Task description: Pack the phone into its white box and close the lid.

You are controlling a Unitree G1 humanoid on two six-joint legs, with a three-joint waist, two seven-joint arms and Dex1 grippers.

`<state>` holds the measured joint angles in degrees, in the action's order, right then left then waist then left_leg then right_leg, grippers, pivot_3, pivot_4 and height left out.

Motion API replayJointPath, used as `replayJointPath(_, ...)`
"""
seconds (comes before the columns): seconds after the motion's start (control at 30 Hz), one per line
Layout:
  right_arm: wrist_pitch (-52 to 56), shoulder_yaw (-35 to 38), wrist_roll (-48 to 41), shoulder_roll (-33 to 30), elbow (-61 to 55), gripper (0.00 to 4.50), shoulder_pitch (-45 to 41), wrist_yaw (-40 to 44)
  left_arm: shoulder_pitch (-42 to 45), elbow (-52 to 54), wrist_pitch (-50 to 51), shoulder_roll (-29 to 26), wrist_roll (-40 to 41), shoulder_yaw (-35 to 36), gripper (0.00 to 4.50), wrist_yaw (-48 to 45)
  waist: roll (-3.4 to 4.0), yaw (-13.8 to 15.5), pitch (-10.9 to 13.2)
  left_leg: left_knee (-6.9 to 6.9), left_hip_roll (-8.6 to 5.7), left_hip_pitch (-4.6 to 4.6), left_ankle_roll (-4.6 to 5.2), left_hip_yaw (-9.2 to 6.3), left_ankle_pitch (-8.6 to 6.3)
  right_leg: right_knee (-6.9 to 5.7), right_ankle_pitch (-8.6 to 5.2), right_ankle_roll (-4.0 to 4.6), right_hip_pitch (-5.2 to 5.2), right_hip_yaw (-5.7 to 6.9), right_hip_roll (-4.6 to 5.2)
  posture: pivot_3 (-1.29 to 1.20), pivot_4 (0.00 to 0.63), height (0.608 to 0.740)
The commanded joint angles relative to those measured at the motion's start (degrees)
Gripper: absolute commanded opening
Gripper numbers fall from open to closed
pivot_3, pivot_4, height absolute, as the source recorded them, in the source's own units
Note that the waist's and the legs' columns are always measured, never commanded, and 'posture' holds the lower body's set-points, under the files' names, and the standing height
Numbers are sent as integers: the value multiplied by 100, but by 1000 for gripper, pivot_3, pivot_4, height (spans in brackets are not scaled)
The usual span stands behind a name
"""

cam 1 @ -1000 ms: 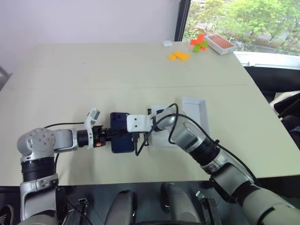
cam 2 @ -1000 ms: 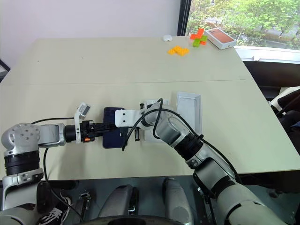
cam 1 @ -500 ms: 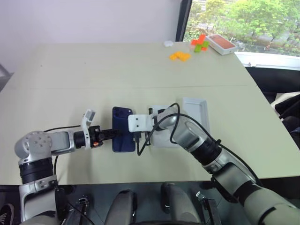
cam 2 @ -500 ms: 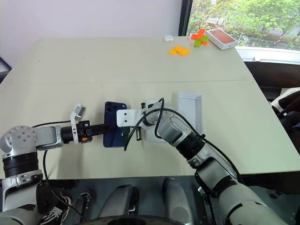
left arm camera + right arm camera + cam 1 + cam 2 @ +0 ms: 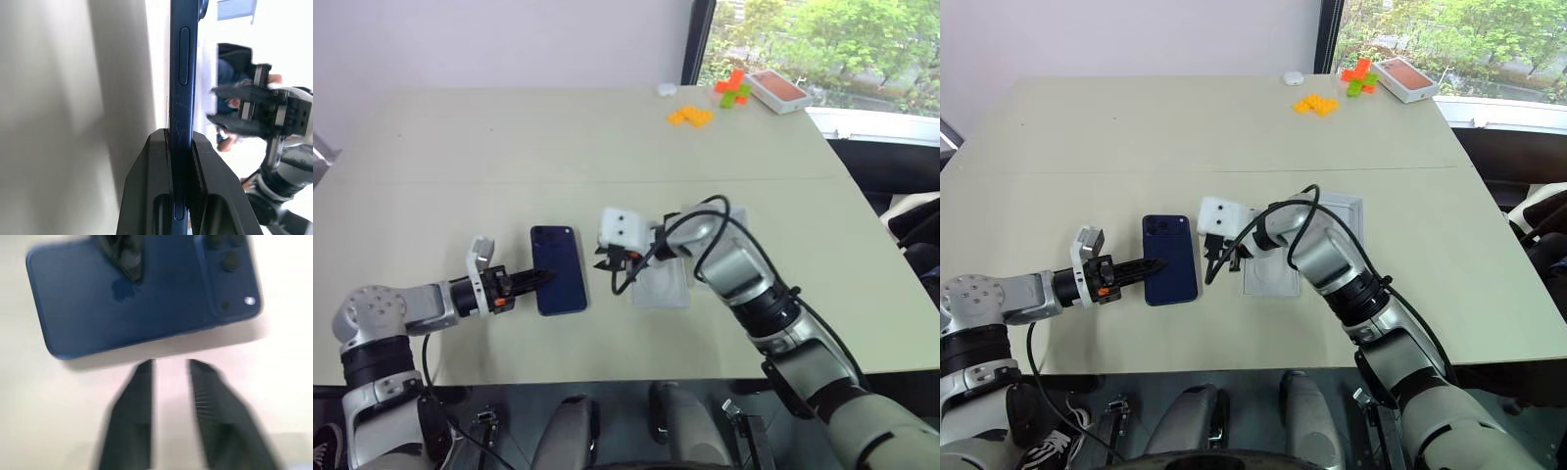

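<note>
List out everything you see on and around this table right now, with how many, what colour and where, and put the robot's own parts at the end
phone: one, dark navy blue, near middle of the table, gripped at one edge by the left gripper.
white box: one, white, just right of the phone, partly behind the right arm.
lid: one, white, beside the box on its right, mostly hidden by the right arm.
orange-topped box: one, white with orange-red top, far right corner.
building bricks: a small cluster, orange, far right; more in orange and green next to the orange-topped box.
small white object: one, far edge.
table: one, pale beige.
left gripper: black fingers, shut on the phone.
right gripper: black fingers, parted, just clear of the phone.
</note>
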<state>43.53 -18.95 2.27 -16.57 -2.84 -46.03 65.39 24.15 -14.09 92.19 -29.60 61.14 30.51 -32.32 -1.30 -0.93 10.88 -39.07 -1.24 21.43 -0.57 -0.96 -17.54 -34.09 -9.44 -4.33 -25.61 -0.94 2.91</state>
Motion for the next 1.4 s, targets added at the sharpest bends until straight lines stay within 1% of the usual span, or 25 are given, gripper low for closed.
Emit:
replayJointPath(0.03, 432, 716, -757, -305, -501, 3141, -92, 207, 1, 367, -28, 74, 244, 132, 0, -56, 1, 12, 0, 0, 0, 0, 0, -1, 0, 1, 0, 0, 1, 1, 1, 0, 150, 740)
replayJointPath(0.13, 675, 1034, -1272, -721, -755, 4479, 91, 361, 75, 468, -2, 145, 311, 167, 0, -36, 1, 10, 1, 0, -5, 1, 1, -5, -1, 7, 0, 0, 4, 7, 7, 0, 150, 740)
replayJointPath(0.17, 832, 1130, -1478, -839, -868, 4479, 146, 402, 121, 467, 11, 184, 338, 203, 0, -10, 1, 9, 1, 1, -5, 1, 2, -5, -1, 8, -1, 0, 4, 7, 7, 0, 150, 740)
replayJointPath(0.27, 787, 1295, -1807, -1266, -1108, 4479, 389, 471, 241, 563, 31, 305, 428, 134, 0, 107, 0, 4, 2, 3, -3, 2, 2, -6, -1, 7, -1, 0, 4, 8, 4, 0, 150, 740)
replayJointPath(0.33, 641, 1558, -2076, -1612, -1139, 4479, 616, 659, 482, 539, 31, 590, 571, 81, 0, 365, -2, 12, 3, 2, -3, 1, 2, -5, -1, 7, -2, 1, 4, 7, 3, 0, 150, 740)
replayJointPath(0.37, 484, 1713, -2216, -1759, -1124, 4479, 737, 755, 624, 463, 31, 767, 617, 76, 0, 548, -8, 54, 8, 1, -4, 1, 2, -5, -1, 7, -2, 0, 7, 8, 3, 0, 150, 740)
replayJointPath(0.47, -90, 2072, -2522, -1996, -998, 4479, 1058, 919, 898, 478, -6, 1297, 461, 98, 0, 1090, -11, 34, 10, -5, -9, 2, 4, -12, -1, 22, -2, -2, 21, 14, 4, 0, 150, 740)
replayJointPath(0.53, -752, 2405, -2607, -2062, -828, 4479, 1394, 968, 1228, 326, -157, 1850, 334, 258, 0, 1709, -12, 29, 11, -4, -9, 2, 8, -10, -3, 31, -1, -4, 24, 13, 4, 0, 150, 740)
replayJointPath(0.6, -1332, 2460, -2469, -2219, -586, 4479, 1699, 1028, 1415, 463, -111, 2175, 405, 206, 0, 1915, -17, 32, 14, -3, -8, 4, 10, -11, -5, 35, -1, -6, 25, 13, 3, 0, 150, 740)
replayJointPath(0.7, -1845, 2444, -2383, -2299, -322, 4479, 1922, 931, 1605, 411, -99, 2517, 308, 101, 0, 2195, -13, -7, 16, 0, -7, 4, 10, -5, -5, 37, -1, -6, 23, 9, 0, 0, 150, 740)
replayJointPath(0.8, -2088, 2325, -2330, -2326, -360, 4479, 2052, 787, 1680, 274, -200, 2694, 49, -150, 0, 2332, -8, -12, 19, 1, -3, -3, 9, 9, -4, 35, -1, -6, 20, 0, -10, 0, 150, 740)
replayJointPath(0.83, -2142, 2303, -2318, -2320, -390, 4479, 2061, 722, 1713, 177, -189, 2781, 26, -100, 0, 2422, -8, -10, 19, 1, -4, -3, 5, 10, -2, 35, -1, -5, 20, -1, -15, 0, 150, 740)
replayJointPath(1.0, -2248, 2251, -2326, -2407, -370, 4479, 2095, 557, 1752, -21, -128, 2869, -114, -27, 0, 2519, -9, 1, 20, 0, -4, -3, -1, 9, 2, 35, -2, -6, 20, -4, -25, 0, 150, 740)
replayJointPath(1.17, -2252, 2252, -2378, -2482, -455, 4479, 2186, 472, 1691, -57, -284, 2799, -370, -375, 0, 2347, -9, 25, 20, 0, -4, 0, 0, 9, 2, 39, -2, -6, 20, -6, -19, 0, 150, 740)
replayJointPath(1.4, -2366, 2124, -2295, -2462, -400, 4479, 2172, 334, 1758, -144, -176, 2708, -462, -510, 0, 2150, -9, 26, 20, -1, -4, 0, 0, 8, 2, 39, -2, -6, 21, -6, -20, 0, 150, 740)
